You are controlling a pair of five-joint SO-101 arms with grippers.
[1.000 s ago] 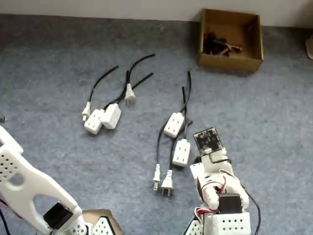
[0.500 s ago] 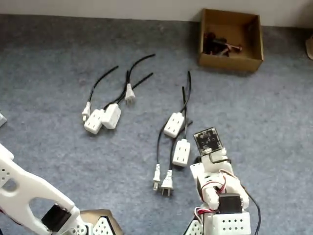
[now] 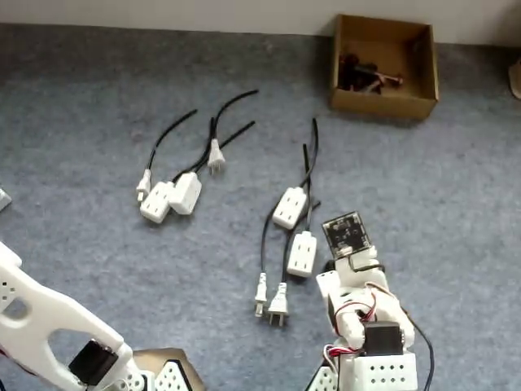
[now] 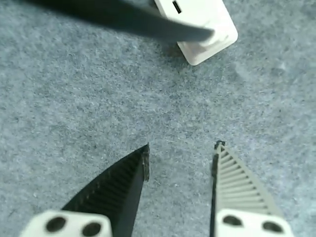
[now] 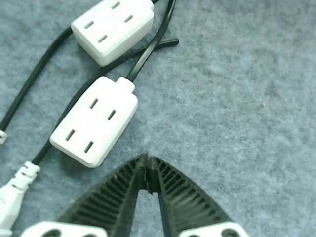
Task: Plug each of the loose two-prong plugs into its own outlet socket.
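Note:
Two white outlet sockets [image 3: 290,207] [image 3: 302,253] lie mid-table, their black cords ending in two white plugs [image 3: 260,293] [image 3: 278,303] closer to the front. Farther left lie two more sockets [image 3: 155,202] [image 3: 186,193] with plugs [image 3: 143,186] [image 3: 215,156]. The right arm [image 3: 362,314] stands just right of the nearer middle socket [image 5: 94,121]. My right gripper [image 5: 147,173] is shut and empty, close beside that socket. The left arm [image 3: 49,326] is at the front left. My left gripper [image 4: 180,157] hangs open over bare carpet, short of a white socket block [image 4: 200,24] and a black cord [image 4: 123,17].
A cardboard box [image 3: 423,73] holding small dark parts stands at the back right. The table is covered in grey carpet [image 3: 456,204], with free room to the right and at the far left. A small white object [image 3: 2,199] sits at the left edge.
The left arm has shifted down and left in the high view, uncovering a small white object at the left edge. The right arm, sockets and plugs have not moved.

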